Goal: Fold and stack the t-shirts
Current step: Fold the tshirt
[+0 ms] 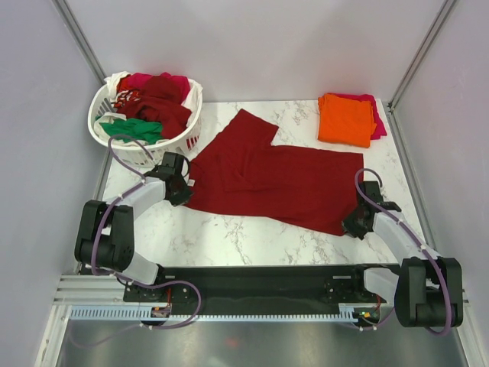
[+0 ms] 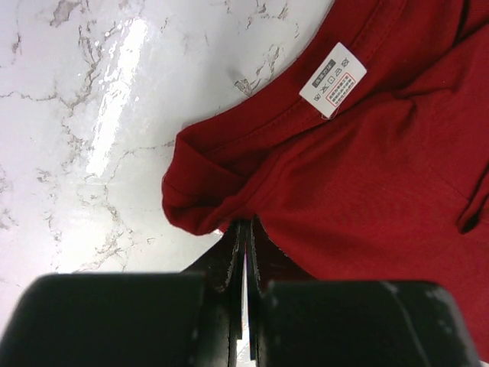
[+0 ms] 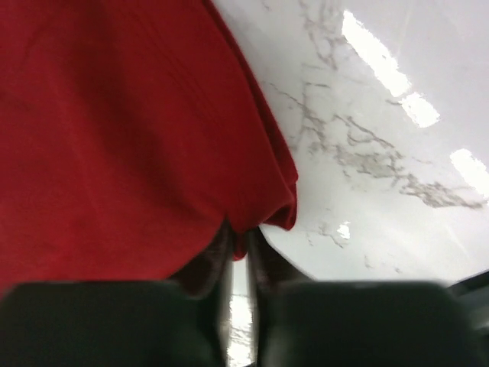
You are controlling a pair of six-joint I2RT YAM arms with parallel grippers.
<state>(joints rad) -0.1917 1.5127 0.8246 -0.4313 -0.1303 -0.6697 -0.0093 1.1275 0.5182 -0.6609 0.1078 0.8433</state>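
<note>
A dark red t-shirt (image 1: pixel 275 180) lies spread across the middle of the marble table. My left gripper (image 1: pixel 183 189) is shut on its left edge by the collar; the left wrist view shows the cloth (image 2: pixel 367 176) bunched at my fingertips and its white label (image 2: pixel 333 79). My right gripper (image 1: pixel 356 224) is shut on the shirt's near right corner (image 3: pixel 114 138). A folded orange t-shirt (image 1: pixel 344 118) lies on a folded magenta one (image 1: pixel 377 122) at the far right. More t-shirts, dark red (image 1: pixel 164 99), magenta, green (image 1: pixel 131 128) and white, fill the basket.
A white plastic lattice basket (image 1: pixel 180 139) stands at the far left corner, close to my left gripper. Grey walls close in the table on the left, back and right. Bare marble (image 1: pixel 229 237) lies between the shirt and the near edge.
</note>
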